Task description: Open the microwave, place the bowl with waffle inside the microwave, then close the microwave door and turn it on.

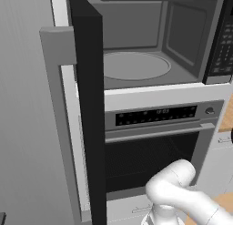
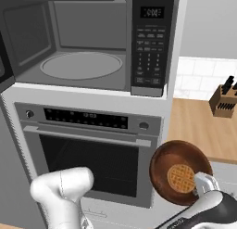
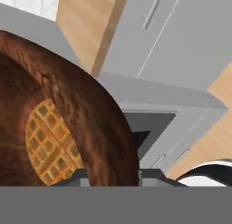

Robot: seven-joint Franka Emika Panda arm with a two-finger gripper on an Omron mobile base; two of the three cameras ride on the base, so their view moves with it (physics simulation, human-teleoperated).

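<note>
From the left base view, you've got the microwave (image 1: 154,42) standing open high up, its door (image 1: 88,105) swung out toward you on the left, edge-on, reaching down well past the oven (image 1: 152,151) below. The turntable (image 1: 134,65) sits bare in the cavity. Your arm's elbow (image 1: 175,187) is low, in front of the oven glass. The risk here: that door edge hangs near your lifting path, and a wide swing to the left could clip it.

Over to the right base view, and there's the bowl (image 2: 178,165), low and right of the oven, well below the cavity, tipped so its inside faces the camera. The waffle (image 2: 182,178) lies against the bowl's floor. The gripper (image 2: 203,184) is clamped on the bowl's lower right rim. A rim pinch on a tilted bowl is a weak hold; I'd judge a quick lift could let the bowl rotate in the fingers or spill the waffle. The keypad strip (image 2: 150,42) juts beside the opening, so coming in from the right you could knock it.

Hand view now: the bowl's wall fills the left, waffle tucked inside, with the finger tips dark at the bottom edge. Level it before you climb, or the rim may catch the cavity sill.
</note>
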